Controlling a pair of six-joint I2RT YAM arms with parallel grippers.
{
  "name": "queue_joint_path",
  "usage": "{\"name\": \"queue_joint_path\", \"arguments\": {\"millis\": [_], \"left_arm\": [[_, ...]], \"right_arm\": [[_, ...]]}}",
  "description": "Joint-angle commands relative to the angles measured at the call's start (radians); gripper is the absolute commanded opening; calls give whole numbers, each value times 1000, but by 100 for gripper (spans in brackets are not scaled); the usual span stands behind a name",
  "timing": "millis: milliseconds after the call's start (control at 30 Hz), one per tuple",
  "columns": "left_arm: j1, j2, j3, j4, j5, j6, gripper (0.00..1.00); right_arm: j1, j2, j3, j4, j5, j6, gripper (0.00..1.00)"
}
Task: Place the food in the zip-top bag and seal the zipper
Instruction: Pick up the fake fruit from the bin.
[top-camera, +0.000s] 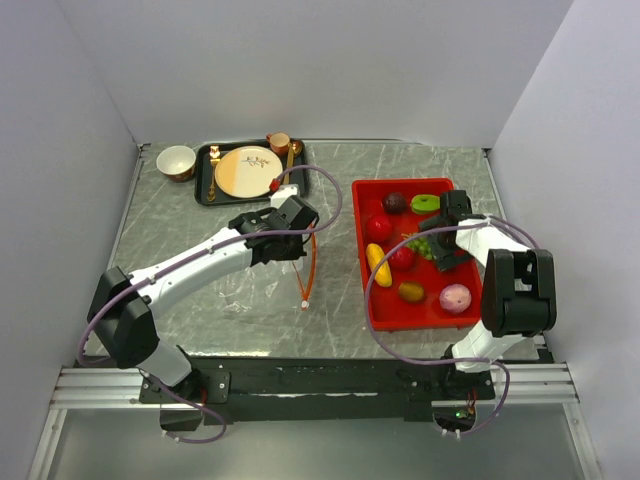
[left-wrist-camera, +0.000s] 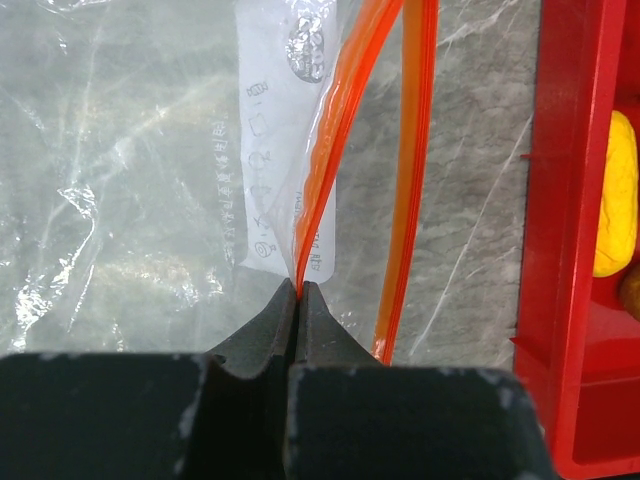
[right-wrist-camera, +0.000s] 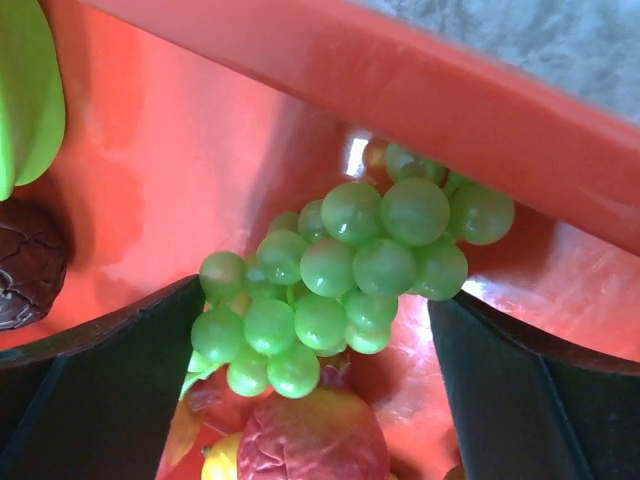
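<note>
Leftmost, the left arm stretches from its base at the near left corner diagonally out over the grey marbled table (top-camera: 180, 215), forearm low and wrist pointing toward the tray side. The left gripper (left-wrist-camera: 300, 290) is pinched tight on one half of the thin orange-red zipper (left-wrist-camera: 330, 150) of the flat clear plastic zip-top bag (left-wrist-camera: 120, 180), which is crinkled, its gripped edge held up above the table. The zipper's other half runs apart, just beside it. A white label (left-wrist-camera: 270, 170) on the bag carries a round grey emblem and rows of small grey print, too faint to read.

Further right, the right arm folds up steeply from its base, elbow raised, wrist dipping into the red rectangular tray (top-camera: 360, 285). The right gripper (right-wrist-camera: 315, 295) is spread wide, one dark finger on each side of the green grape bunch (right-wrist-camera: 400, 230). Also in the tray lie a yellow oblong piece (top-camera: 378, 264), a dark purple piece (top-camera: 394, 202) and a pink-purple piece (top-camera: 455, 297)
</note>
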Motion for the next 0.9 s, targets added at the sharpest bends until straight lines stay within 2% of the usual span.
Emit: {"name": "queue_joint_path", "arguments": {"millis": [0,33,133,267,300,367,500,533,600,867], "left_arm": [[3,11,31,4,-13,13,1],[3,10,31,5,-13,15,1],[3,8,26,5,-13,9,1],[4,8,23,12,-10,7,1],[3,8,23,10,-11,6,1],[3,8,20,13,-7,4,1],[3,1,9,19,-4,1,1],[3,-4,3,24,-2,1,1],[3,-6,0,27,1,2,1],[3,-12,8,25,-1,7,1]], "right_arm": [[-13,0,0,73,-3,-29,87],[-13,-16,-12,99,-6,-29,78],[-13,-64,-58,146,-14,-42,62],[-10,-164,-156,243,-35,-93,49],[-10,-187,-176,263,-40,-104,38],[-10,-257,-220,309,-40,-136,28],[-2,-357,-244,321,-64,-225,15],[-2,-369,-244,315,-77,-245,15],[4,-394,-242,306,-86,-291,1],[58,-547,-209,265,-195,-441,3]]}}
